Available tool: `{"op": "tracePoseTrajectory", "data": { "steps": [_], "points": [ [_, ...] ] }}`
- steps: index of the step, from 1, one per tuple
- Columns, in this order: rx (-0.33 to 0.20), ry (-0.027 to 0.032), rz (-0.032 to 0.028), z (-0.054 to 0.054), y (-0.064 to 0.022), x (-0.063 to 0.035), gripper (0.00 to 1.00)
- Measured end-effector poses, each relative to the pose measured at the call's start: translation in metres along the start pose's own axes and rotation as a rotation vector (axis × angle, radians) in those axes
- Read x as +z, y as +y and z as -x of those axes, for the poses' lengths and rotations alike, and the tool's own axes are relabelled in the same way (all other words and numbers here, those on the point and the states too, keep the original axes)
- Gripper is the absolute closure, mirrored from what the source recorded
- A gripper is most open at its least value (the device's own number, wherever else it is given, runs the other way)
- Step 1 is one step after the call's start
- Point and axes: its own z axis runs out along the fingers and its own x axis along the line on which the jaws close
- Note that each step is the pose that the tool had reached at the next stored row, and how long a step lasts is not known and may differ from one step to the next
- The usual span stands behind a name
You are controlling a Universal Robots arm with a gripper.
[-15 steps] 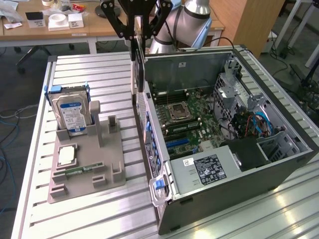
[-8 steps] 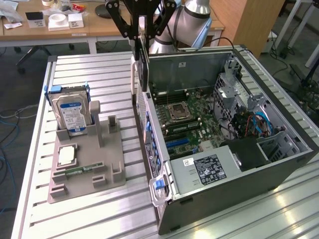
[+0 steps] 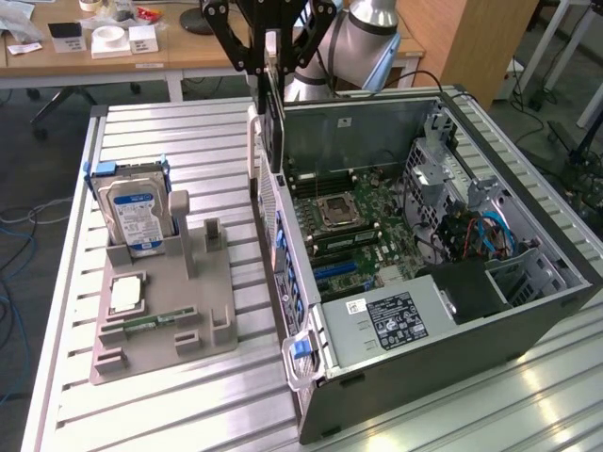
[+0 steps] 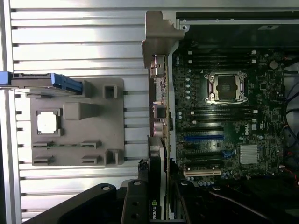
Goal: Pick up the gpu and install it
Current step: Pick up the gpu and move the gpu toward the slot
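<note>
My gripper (image 3: 273, 68) hangs high over the rear wall of the open computer case (image 3: 528, 311), shut on the gpu (image 3: 274, 122). The gpu is a thin dark card that hangs on edge, pointing down, just above the case's rear edge. In the wrist view the gpu (image 4: 157, 163) appears edge-on between my black fingers (image 4: 136, 200), beside the case's rear panel. The motherboard (image 4: 233, 116) lies flat inside the case, with its blue expansion slot well away from the card's lower end.
A grey fixture (image 3: 203, 301) on the slatted table, at the exterior view's left, holds a hard drive (image 3: 132, 217), a processor chip (image 3: 126, 294) and a memory stick (image 3: 151, 322). The case's power supply (image 3: 391, 320) and drive cage (image 3: 443, 179) crowd the interior.
</note>
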Motion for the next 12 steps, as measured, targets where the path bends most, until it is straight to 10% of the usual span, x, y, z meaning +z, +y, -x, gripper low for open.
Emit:
{"op": "tracePoseTrajectory", "data": {
  "steps": [12],
  "points": [
    [0.0,0.0001,0.0,0.027,0.0014,0.0007,0.73]
  ]
}}
